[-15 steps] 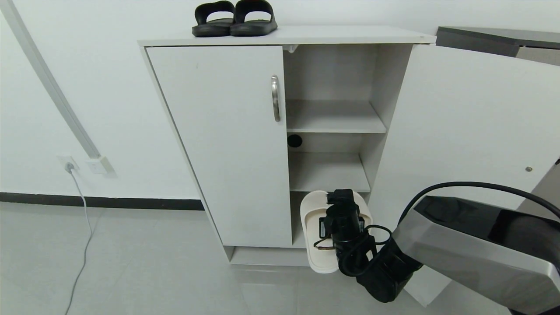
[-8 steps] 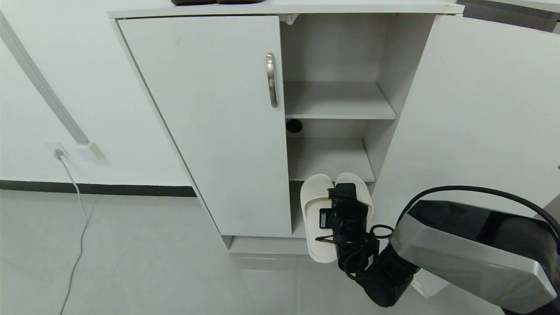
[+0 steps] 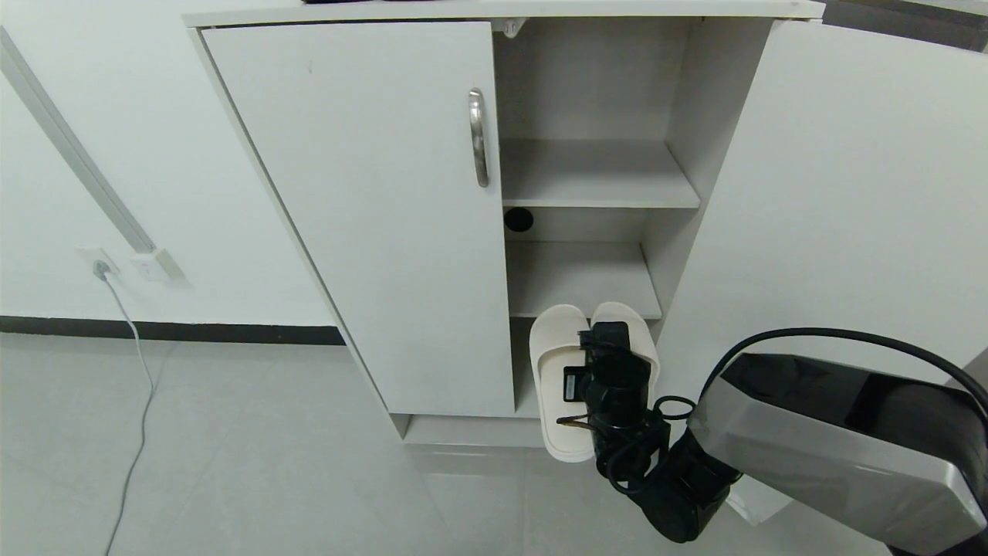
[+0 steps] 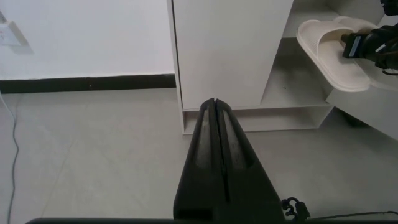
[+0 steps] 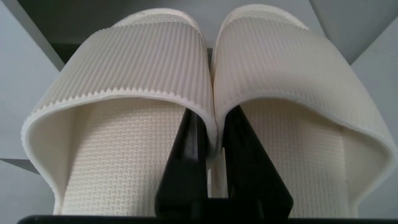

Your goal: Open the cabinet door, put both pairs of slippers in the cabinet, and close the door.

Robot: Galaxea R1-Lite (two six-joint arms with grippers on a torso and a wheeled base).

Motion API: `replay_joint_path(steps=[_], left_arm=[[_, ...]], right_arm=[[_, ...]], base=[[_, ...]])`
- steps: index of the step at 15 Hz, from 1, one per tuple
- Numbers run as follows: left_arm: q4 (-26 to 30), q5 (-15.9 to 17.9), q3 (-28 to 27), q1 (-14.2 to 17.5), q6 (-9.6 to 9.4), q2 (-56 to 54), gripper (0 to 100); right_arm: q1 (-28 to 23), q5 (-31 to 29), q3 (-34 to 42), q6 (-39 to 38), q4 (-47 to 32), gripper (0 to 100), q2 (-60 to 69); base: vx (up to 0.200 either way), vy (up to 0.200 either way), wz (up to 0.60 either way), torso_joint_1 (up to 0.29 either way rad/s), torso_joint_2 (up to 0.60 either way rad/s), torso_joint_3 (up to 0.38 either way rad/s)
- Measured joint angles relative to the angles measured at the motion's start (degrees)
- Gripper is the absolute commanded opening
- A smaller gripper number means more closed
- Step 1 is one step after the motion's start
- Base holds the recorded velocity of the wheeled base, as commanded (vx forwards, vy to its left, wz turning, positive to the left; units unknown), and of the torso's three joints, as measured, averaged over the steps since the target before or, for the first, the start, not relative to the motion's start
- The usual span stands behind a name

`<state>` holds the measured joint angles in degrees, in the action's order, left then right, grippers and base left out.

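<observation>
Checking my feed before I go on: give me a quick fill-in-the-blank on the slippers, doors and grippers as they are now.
The right gripper clamps the pair of ___ slippers.
The right door of the cabinet stands ___.
The slippers hang in front of the cabinet's ___ compartment.
The left gripper holds ___.
Missing words: white; open; lowest; nothing.

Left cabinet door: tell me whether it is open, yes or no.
No, the left cabinet door sits flush and shut, while the right door stands swung open.
</observation>
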<state>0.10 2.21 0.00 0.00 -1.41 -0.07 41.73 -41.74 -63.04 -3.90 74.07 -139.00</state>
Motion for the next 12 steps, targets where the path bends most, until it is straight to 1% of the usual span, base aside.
replay_joint_path(steps=[10,12], left_arm=[[0.04,-0.02,0.0,0.0,0.2,0.0,0],[0.0,0.0,0.0,0.0,0.18,0.0,0]], right_arm=[[-0.09,-0.02,-0.07,0.02,-0.11,0,0.07],[-0.22,0.04,-0.13,0.02,-0.09,0,0.07]], base=[[0.2,0.0,0.0,0.001,0.0,0.0],[0.0,0.0,0.0,0.0,0.0,0.0]])
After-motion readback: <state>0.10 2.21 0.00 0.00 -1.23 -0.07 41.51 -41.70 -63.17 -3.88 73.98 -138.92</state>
